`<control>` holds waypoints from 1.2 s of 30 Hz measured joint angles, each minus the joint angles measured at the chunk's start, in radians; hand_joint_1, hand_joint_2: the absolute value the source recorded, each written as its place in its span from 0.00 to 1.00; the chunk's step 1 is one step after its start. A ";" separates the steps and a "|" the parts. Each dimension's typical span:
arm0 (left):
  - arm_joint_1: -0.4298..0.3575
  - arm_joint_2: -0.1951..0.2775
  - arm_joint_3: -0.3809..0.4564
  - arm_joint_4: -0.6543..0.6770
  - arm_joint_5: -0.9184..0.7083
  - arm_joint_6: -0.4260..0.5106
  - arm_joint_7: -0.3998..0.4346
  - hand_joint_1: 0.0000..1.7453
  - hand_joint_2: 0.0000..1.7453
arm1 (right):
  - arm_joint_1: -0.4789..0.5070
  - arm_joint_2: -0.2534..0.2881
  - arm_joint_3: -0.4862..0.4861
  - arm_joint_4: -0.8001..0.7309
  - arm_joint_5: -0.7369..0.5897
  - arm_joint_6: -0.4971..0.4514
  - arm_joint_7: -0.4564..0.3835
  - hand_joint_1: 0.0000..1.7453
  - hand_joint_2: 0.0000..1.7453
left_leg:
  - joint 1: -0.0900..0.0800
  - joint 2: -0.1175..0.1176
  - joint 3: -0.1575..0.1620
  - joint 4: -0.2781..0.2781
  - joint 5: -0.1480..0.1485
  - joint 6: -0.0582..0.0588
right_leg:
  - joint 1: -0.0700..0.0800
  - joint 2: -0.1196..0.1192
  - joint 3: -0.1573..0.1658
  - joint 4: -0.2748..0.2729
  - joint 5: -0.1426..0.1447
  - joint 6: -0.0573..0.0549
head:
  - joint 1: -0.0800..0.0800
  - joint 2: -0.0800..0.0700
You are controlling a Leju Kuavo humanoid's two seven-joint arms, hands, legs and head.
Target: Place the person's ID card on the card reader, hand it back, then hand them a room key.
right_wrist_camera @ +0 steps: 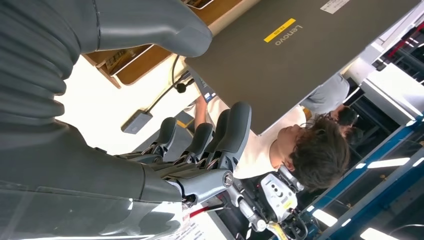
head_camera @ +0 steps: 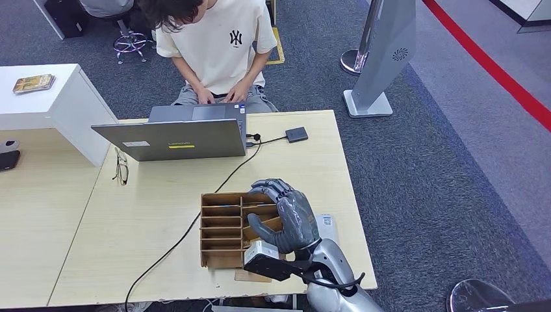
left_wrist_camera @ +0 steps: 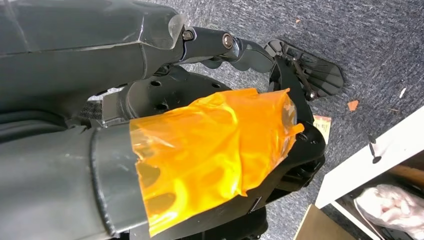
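My right hand [head_camera: 286,218] hovers over the right end of a wooden slotted box [head_camera: 221,229] near the table's front edge. Its fingers curl sideways to the left, above the slots. In the right wrist view the fingers [right_wrist_camera: 220,135] and thumb [right_wrist_camera: 165,30] stand apart with nothing between them. The small dark card reader [head_camera: 296,134] lies at the far edge of the table on a black cable, well beyond the hand; it shows again as card reader [right_wrist_camera: 136,121]. The person [head_camera: 217,45] sits behind the laptop [head_camera: 179,136], both hands at its keyboard. My left hand [left_wrist_camera: 150,35] hangs over the carpet, a finger stretched out, holding nothing.
A white flat thing [head_camera: 327,224] lies on the table just right of my right hand. Glasses [head_camera: 121,166] rest left of the laptop. A white cabinet [head_camera: 39,97] stands at the left, and a grey sign stand [head_camera: 380,58] is on the carpet at the right.
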 joint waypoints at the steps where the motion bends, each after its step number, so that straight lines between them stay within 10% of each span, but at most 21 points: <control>1: 0.000 0.000 0.001 0.000 -0.004 -0.002 0.000 0.00 0.00 | -0.001 0.000 0.001 0.003 0.002 -0.001 0.001 0.42 1.00 | 0.000 0.000 0.000 0.000 0.000 0.000 | 0.000 0.000 0.000 0.000 0.000 0.000 | 0.000 0.000; 36: 0.004 -0.004 0.038 0.001 -0.064 -0.033 -0.006 0.00 0.00 | -0.023 0.000 0.003 0.112 0.170 -0.070 0.104 0.43 1.00 | 0.000 0.000 0.000 0.000 0.000 0.000 | 0.000 0.000 0.000 0.000 0.000 0.000 | 0.000 0.000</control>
